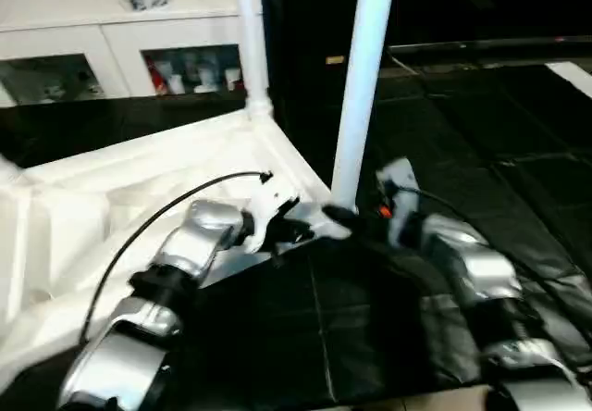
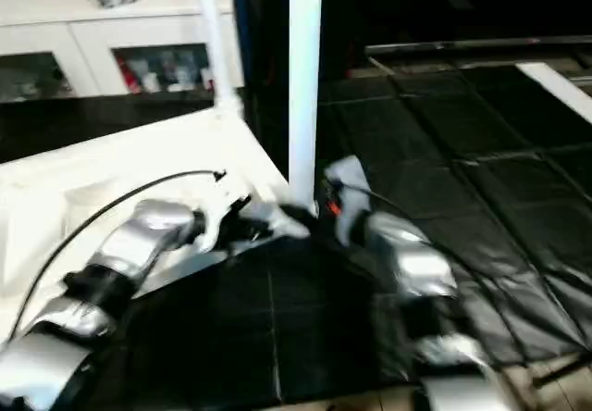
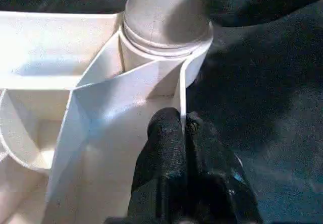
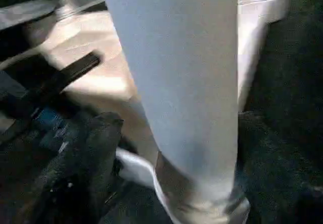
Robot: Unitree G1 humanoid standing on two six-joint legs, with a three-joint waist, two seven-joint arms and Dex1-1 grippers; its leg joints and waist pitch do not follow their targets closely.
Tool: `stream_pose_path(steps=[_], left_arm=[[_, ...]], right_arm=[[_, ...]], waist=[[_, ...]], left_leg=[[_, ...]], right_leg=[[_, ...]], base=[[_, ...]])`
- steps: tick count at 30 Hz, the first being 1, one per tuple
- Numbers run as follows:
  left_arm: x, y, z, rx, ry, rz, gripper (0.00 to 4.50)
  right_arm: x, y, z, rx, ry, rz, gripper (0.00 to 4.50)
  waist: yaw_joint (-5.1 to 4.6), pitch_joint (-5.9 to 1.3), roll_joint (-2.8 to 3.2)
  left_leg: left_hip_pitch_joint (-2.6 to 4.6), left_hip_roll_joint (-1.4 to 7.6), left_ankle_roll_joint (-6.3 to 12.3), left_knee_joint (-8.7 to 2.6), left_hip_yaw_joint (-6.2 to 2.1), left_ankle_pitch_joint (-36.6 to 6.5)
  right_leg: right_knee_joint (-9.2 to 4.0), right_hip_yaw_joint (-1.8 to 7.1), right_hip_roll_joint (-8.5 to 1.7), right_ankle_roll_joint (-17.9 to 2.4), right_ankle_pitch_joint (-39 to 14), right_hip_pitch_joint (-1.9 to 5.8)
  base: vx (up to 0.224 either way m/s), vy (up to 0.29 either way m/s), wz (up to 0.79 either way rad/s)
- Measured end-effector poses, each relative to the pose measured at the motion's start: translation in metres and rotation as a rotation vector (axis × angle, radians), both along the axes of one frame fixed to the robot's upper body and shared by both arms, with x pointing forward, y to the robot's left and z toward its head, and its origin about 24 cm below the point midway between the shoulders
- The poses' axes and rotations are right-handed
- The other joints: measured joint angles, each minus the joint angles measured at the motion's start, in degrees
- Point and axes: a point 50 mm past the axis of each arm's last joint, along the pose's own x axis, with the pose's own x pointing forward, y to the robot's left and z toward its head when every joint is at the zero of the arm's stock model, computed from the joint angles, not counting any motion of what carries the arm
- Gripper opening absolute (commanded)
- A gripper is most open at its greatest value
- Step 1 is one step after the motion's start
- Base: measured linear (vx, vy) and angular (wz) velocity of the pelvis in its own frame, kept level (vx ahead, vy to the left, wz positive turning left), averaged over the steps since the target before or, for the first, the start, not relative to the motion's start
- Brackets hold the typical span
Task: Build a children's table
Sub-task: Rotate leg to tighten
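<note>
The left gripper (image 3: 184,128), fingers pinched on a rim rib, is steadying the upturned table top (image 1: 139,184) on the black floor (image 1: 481,152). The right gripper (image 1: 356,215), fingers' spread indiscernible, is sitting beside the near-corner leg (image 1: 363,78); judged next: confirm full seating.

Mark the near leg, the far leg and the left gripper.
near leg (image 1: 363,78), left eye view, mid-shaft.
far leg (image 1: 249,31), left eye view, mid-shaft.
left gripper (image 3: 182,128), left wrist view, fingertips shut on the tabletop's edge wall.
</note>
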Motion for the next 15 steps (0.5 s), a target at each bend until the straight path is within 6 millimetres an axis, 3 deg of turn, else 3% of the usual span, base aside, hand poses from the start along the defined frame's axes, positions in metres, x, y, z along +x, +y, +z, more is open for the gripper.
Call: stream_pose_path(steps=[5,9,15], left_arm=[[-0.008,0.011,0.0,0.007,0.004,-0.126,0.0],[-0.014,0.013,0.002,0.02,0.011,-0.23,0.0],[-0.022,0.019,0.002,0.041,0.023,-0.328,0.0]], right_arm=[[-0.013,-0.018,0.003,-0.037,0.014,0.185,4.44],[-0.02,-0.027,0.005,-0.057,0.041,0.316,4.44],[-0.028,-0.034,0.006,-0.08,0.044,0.478,4.44]], waist=[[1.75,0.03,0.03],[3.06,0.03,0.03],[3.57,0.04,0.01]], left_leg=[[-0.06,0.05,-0.04,0.04,0.08,0.0],[0.01,0.21,-0.07,0.22,0.47,0.0],[0.05,0.73,-0.06,0.33,1.41,0.0]], right_leg=[[0.06,0.03,-0.02,0.0,0.0,-0.06],[0.1,0.28,-0.03,0.0,0.0,-0.06],[0.14,0.82,-0.03,0.0,-0.1,-0.05]], base=[[0.0,0.0,0.0],[0.0,0.0,0.0],[0.0,0.0,0.0]])
